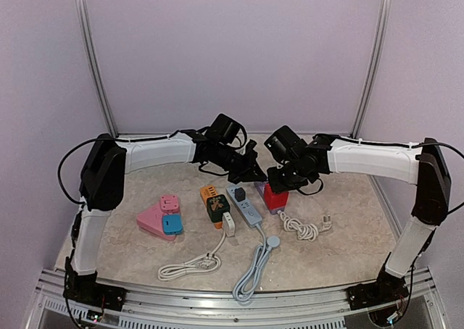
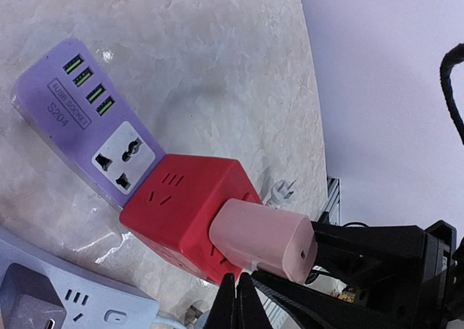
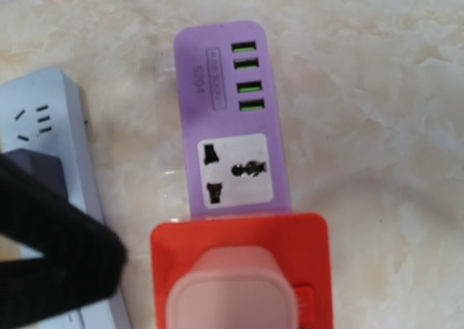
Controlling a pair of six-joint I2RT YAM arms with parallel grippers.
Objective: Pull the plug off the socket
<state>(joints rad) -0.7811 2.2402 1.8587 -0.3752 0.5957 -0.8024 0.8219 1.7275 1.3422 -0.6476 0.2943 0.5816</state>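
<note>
1. The plug (image 2: 261, 238) is a pale pink, matte block with rounded corners and a small dark dot on its outer end. It is seated in the socket's upper face and stands out square from it. From my right wrist I look straight onto its end.
2. The socket (image 2: 174, 202) is a red cube with rounded edges and slot openings on a free side face. It sits on a purple power strip on the mottled beige surface (image 1: 341, 249), between my two arms.
</note>
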